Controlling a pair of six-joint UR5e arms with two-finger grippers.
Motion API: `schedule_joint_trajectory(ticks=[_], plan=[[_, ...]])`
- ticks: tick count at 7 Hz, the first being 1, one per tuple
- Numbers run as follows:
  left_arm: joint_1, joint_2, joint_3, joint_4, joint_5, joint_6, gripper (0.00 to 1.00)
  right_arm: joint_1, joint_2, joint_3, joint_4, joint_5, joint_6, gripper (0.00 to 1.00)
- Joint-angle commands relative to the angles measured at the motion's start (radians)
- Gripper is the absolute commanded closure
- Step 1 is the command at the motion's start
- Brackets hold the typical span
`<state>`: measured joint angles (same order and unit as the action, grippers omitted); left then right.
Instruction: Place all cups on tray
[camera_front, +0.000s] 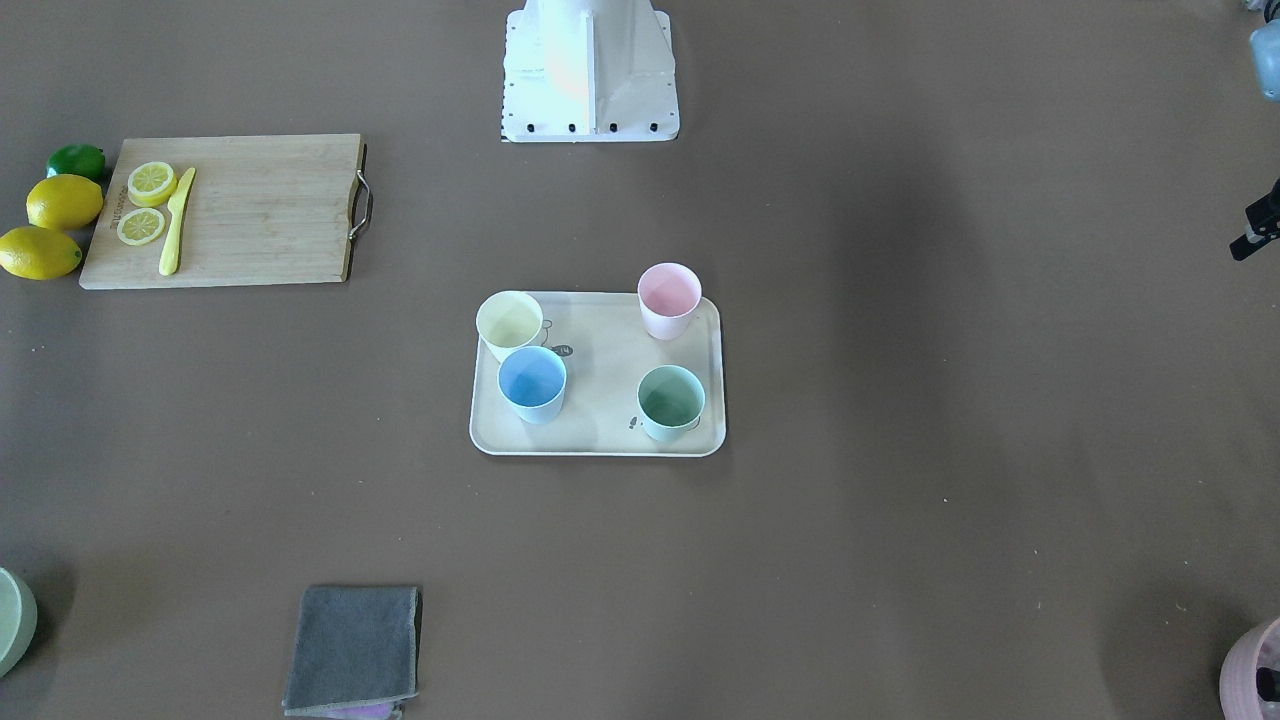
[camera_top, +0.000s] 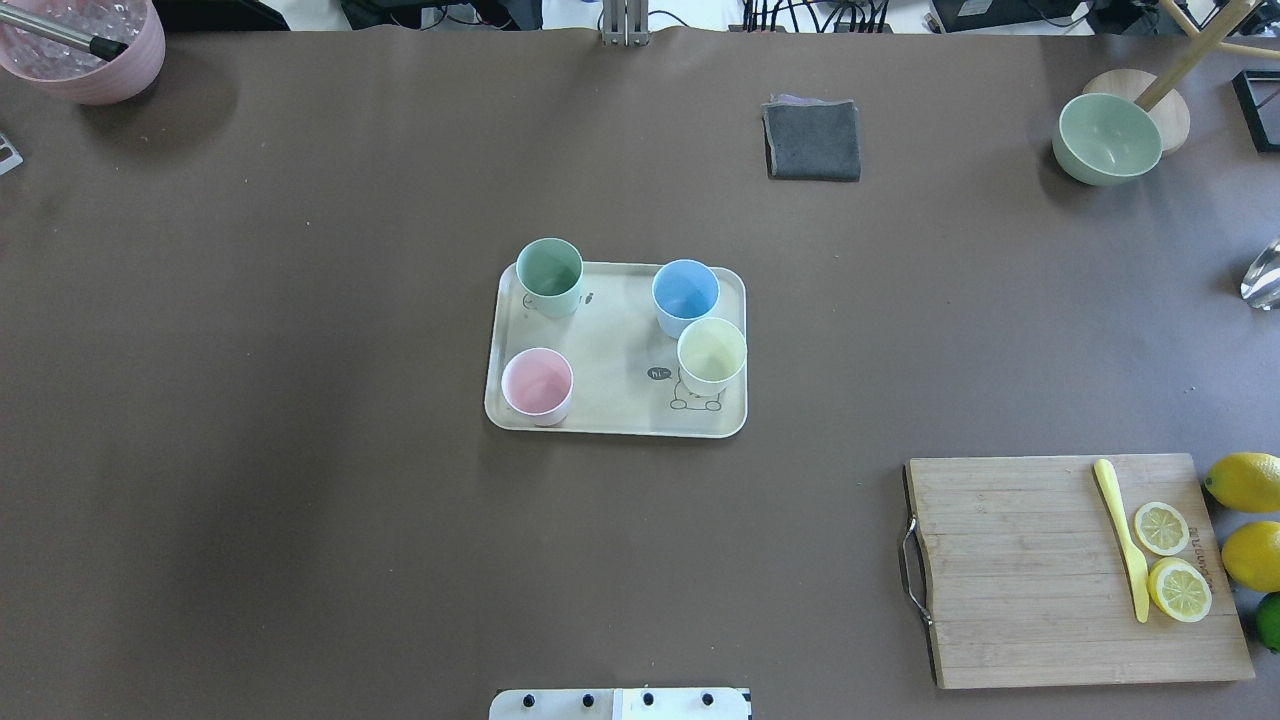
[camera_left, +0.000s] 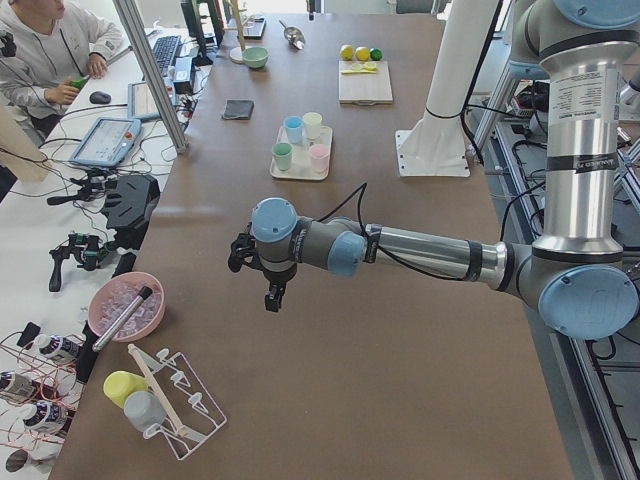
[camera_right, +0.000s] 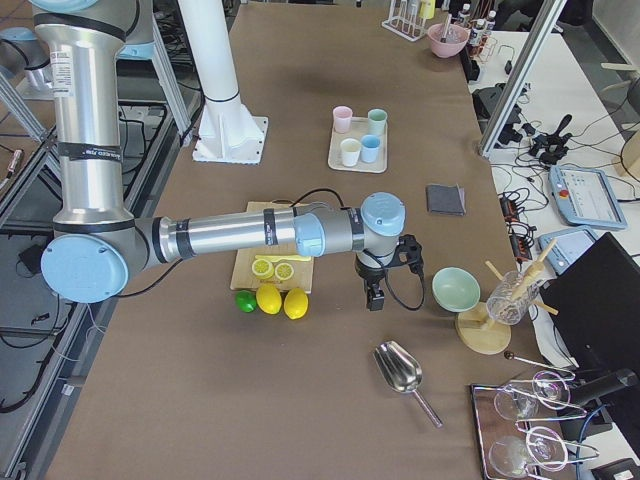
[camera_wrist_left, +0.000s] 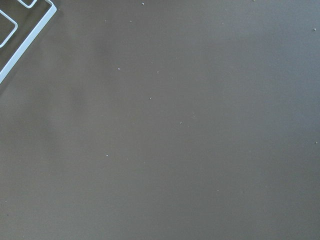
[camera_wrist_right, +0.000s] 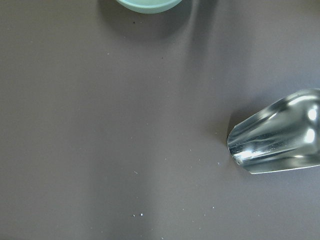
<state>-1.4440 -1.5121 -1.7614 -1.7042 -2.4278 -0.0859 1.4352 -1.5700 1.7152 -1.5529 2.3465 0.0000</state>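
The cream tray (camera_top: 610, 340) lies at the table's middle. On it stand four cups, upright: mint green (camera_top: 549, 277), light blue (camera_top: 685, 296), yellow (camera_top: 711, 354) and pink (camera_top: 538, 384). In the front-facing view the tray (camera_front: 600, 400) holds the same cups. My left gripper (camera_left: 272, 296) hangs over bare table far to the robot's left of the tray; I cannot tell whether it is open or shut. My right gripper (camera_right: 375, 296) hangs far to the robot's right near the lemons; I cannot tell its state either. Both wrist views show no fingers.
A wooden cutting board (camera_top: 1010, 570) with lemon slices and a yellow knife, whole lemons (camera_top: 1245, 480), a grey cloth (camera_top: 812, 140), a green bowl (camera_top: 1107, 138), a pink pot (camera_top: 85, 50) and a metal scoop (camera_wrist_right: 280, 135) lie around the table's edges.
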Motion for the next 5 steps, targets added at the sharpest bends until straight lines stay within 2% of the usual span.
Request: schedule_joint_trajectory(ticks=[1,5], plan=[[0.000,0.006,0.002,0.000,0.001,0.002,0.01,0.002,-0.004,0.004,0.001,-0.002,0.000,0.00],[-0.003,0.009,0.000,-0.002,0.001,0.002,0.01,0.004,-0.010,0.003,-0.001,0.001,0.000,0.00]])
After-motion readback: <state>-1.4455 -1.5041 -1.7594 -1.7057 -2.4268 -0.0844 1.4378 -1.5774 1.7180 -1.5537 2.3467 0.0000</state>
